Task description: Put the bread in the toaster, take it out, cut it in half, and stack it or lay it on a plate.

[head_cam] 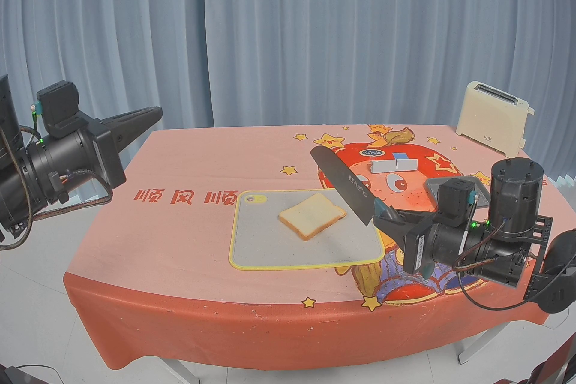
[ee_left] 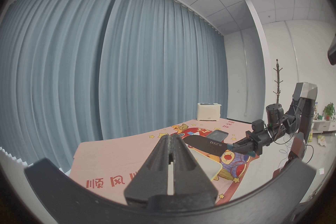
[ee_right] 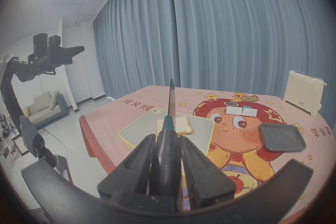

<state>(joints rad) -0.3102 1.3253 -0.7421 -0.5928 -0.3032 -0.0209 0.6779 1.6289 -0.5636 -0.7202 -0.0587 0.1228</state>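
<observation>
The right end effector [head_cam: 389, 217] grips the knife [head_cam: 345, 182] near the bread [head_cam: 312, 215] on the board [head_cam: 264, 250]; it looks like cutting time; next the blade should come down across the bread's middle.

The table [head_cam: 180, 259] was viewed from above by the head camera; it and the toaster [head_cam: 493, 118] were shared by both opposite-facing wrist views.

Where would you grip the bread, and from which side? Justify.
Probably from above on its left: pinch the bread across two opposite crust edges. It lies flat on the board, and the knife is held at its right.
</observation>
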